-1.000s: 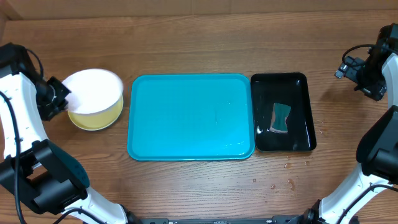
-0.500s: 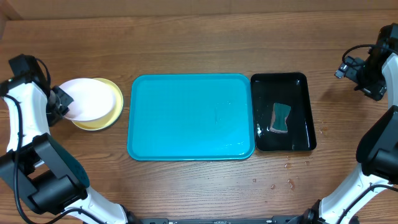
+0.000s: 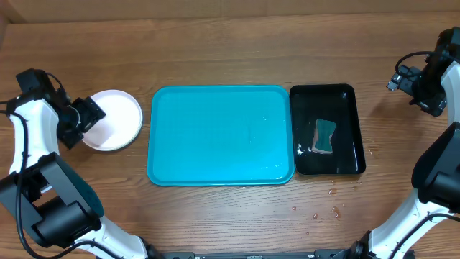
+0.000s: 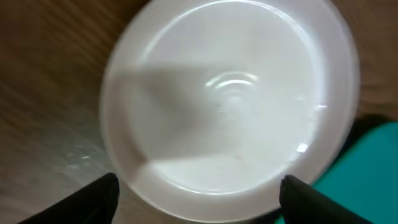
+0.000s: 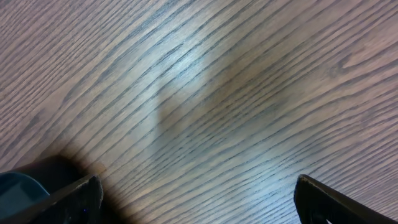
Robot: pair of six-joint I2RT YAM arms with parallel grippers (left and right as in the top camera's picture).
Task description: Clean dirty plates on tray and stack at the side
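- Since the earlier frames the white plate [image 3: 115, 119] has come down flat. It now hides the yellow-green plate, whose rim was showing before, and the left gripper [image 3: 86, 117] has released it.
- Left gripper: it is at the left edge of the white plate with its jaws wide apart. In the wrist view its fingers [image 4: 99, 196] sit at the two lower corners and the plate lies free beyond them, so it grasps nothing.
- White plate: it lies on the yellow-green plate, just beside the left short side of the turquoise tray [image 3: 215, 137]. Its inside looks glossy and clean.
- Turquoise tray: it is in the middle of the table, with a wet shine near its lower right corner.
- Black tray [image 3: 352, 108]: it stands directly against the right side of the turquoise tray, and a green sponge [image 3: 325, 136] lies inside it.
- Right gripper [image 5: 199, 202]: it is at the far right, well apart from both trays, above bare wood. Its jaws are spread and nothing is between them.
- Water drops [image 3: 334, 211]: a few are on the table in front of the black tray.
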